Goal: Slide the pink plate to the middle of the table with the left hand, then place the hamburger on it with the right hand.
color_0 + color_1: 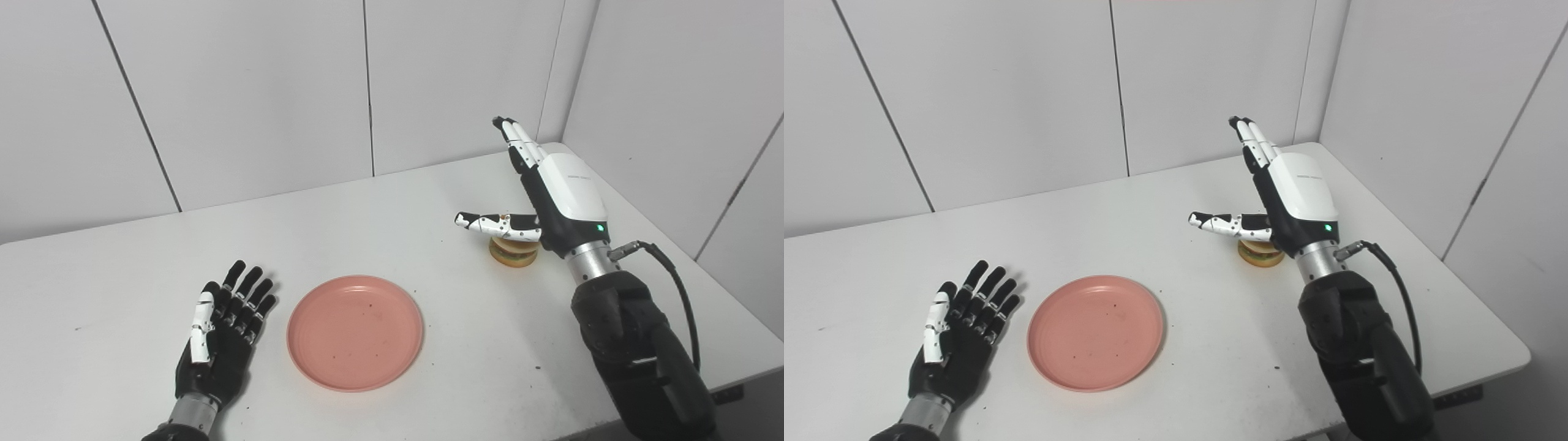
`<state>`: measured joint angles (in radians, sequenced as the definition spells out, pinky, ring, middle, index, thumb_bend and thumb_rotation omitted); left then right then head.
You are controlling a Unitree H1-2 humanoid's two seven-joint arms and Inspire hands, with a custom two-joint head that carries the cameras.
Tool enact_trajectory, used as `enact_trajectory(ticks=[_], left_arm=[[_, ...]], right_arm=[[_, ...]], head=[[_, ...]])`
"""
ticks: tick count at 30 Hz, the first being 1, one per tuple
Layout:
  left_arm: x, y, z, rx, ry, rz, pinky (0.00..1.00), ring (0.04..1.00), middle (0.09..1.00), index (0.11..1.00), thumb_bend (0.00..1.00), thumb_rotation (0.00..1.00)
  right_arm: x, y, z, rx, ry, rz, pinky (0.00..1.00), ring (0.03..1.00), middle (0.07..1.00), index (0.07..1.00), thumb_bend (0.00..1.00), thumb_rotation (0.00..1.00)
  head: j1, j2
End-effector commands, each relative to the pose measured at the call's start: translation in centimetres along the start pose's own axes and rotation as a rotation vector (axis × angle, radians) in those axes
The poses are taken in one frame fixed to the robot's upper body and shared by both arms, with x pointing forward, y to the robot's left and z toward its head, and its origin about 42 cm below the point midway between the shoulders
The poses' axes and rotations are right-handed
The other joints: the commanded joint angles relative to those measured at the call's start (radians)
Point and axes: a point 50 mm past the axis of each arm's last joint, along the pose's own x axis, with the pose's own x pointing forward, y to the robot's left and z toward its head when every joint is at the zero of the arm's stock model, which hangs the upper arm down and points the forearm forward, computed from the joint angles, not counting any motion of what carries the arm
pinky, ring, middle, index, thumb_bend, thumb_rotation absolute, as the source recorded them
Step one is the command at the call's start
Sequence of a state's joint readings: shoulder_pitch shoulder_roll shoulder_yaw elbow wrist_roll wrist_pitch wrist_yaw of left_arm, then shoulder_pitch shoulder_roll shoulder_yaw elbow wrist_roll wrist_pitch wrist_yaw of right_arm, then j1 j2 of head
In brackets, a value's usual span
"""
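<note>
A: Status of the round pink plastic plate (355,331)?

B: It lies flat near the middle of the white table (398,208) — the black left hand (220,337) rests just beside it, palm up, fingers spread, holding nothing.

A: And the small layered hamburger (514,252)?

B: On the table, right of the plate. The white-backed right hand (539,202) hovers over it — fingers extended, thumb out, nothing grasped — apparently positioned to close on it.
</note>
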<state>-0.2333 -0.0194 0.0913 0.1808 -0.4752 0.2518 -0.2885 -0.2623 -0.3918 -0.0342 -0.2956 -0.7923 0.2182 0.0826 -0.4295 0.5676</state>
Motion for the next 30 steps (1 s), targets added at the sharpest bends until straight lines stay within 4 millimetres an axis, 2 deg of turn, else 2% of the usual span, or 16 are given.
enact_trajectory(ticks=[1, 9, 12, 16, 20, 24, 30], left_arm=[[-1.1, 1.7, -1.7, -0.005, 0.088, 0.068, 0.97, 0.94, 0.947, 0.953, 0.32, 1.0], [-1.2, 2.0, -1.4, -0.017, 0.09, 0.073, 0.98, 0.939, 0.947, 0.953, 0.32, 1.0], [-1.3, 2.1, -1.3, -0.017, 0.091, 0.064, 0.98, 0.946, 0.954, 0.959, 0.32, 1.0], [-1.4, 2.3, -1.2, -0.018, 0.091, 0.051, 1.0, 0.957, 0.965, 0.971, 0.32, 1.0], [-1.5, 2.5, -1.1, -0.013, 0.095, 0.056, 0.99, 0.957, 0.969, 0.972, 0.32, 1.0], [-1.6, 2.6, -1.0, -0.014, 0.099, 0.057, 0.99, 0.963, 0.974, 0.978, 0.32, 1.0], [-1.7, 2.6, -0.9, -0.012, 0.098, 0.054, 0.99, 0.958, 0.97, 0.972, 0.32, 1.0]], right_arm=[[1.3, -1.8, -0.1, -0.041, 0.02, -0.048, 0.69, 0.902, 0.988, 0.99, 0.94, 0.68], [1.7, -1.5, -1.7, -0.138, 0.11, 0.01, 0.74, 0.917, 0.994, 0.989, 0.99, 0.65], [1.9, -1.3, -2.3, -0.161, 0.14, 0.039, 0.76, 0.919, 0.996, 0.986, 1.0, 0.66], [2.2, -0.7, -3.3, -0.178, 0.177, 0.078, 0.74, 0.894, 0.993, 0.984, 1.0, 0.67], [2.5, 0.0, -4.2, -0.177, 0.202, 0.114, 0.78, 0.907, 0.988, 0.984, 1.0, 0.68], [2.9, 0.7, -4.9, -0.173, 0.226, 0.141, 0.73, 0.886, 0.977, 0.976, 1.0, 0.67], [3.6, 2.1, -5.7, -0.178, 0.261, 0.191, 0.72, 0.9, 0.985, 0.991, 1.0, 0.67]], head=[[-0.008, 0.002], [-0.016, 0.007], [-0.017, 0.012], [-0.018, 0.017], [-0.02, 0.022], [-0.021, 0.027], [-0.024, 0.036]])
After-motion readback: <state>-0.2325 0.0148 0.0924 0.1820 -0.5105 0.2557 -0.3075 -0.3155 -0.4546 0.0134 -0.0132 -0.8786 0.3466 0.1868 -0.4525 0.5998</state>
